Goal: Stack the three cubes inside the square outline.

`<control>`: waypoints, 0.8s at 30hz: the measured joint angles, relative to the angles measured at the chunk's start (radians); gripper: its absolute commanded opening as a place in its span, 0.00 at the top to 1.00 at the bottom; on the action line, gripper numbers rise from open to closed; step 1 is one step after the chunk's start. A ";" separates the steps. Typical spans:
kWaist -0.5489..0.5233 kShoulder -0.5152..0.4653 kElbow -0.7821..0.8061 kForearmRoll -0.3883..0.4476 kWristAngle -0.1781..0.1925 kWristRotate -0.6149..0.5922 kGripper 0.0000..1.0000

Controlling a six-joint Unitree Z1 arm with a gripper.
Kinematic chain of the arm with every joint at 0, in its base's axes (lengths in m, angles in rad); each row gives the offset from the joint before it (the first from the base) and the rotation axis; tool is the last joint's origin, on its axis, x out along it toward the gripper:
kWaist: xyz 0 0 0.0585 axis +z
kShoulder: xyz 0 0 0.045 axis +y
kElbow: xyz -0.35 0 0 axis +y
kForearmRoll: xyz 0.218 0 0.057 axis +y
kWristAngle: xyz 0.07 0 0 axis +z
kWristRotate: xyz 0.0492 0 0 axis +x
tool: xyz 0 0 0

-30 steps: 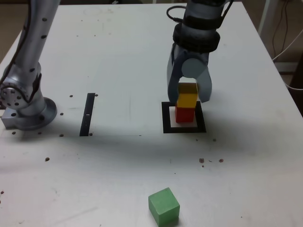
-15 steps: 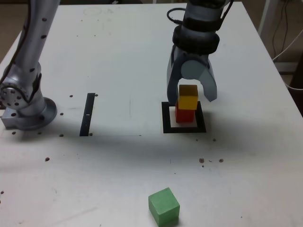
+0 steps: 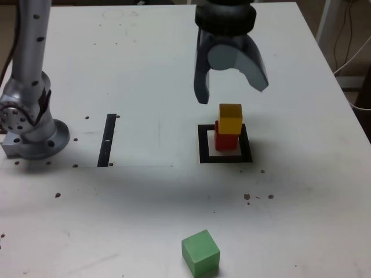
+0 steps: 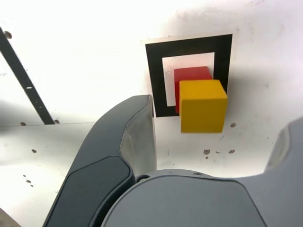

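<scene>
While the gripper [image 3: 232,87] hangs released and empty above yellow [image 3: 230,118] on red [image 3: 226,140], green [image 3: 200,252] should be grasped squarely.

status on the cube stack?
Gripper open, empty, above the stack. Yellow cube sits on red cube inside the square outline. Green cube alone near the table's front edge, path to it clear.

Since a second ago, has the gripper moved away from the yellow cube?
Yes. The gripper has opened and risen clear of the yellow cube, which sits on the red cube in the square outline.
</scene>
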 measured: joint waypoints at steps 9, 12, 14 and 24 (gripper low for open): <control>-0.034 -0.017 0.005 0.004 0.000 -0.008 0.01; -0.069 -0.024 0.009 0.007 0.003 -0.010 0.00; -0.101 -0.032 0.012 0.008 0.005 -0.012 0.01; -0.344 -0.054 0.035 0.024 -0.019 -0.115 0.01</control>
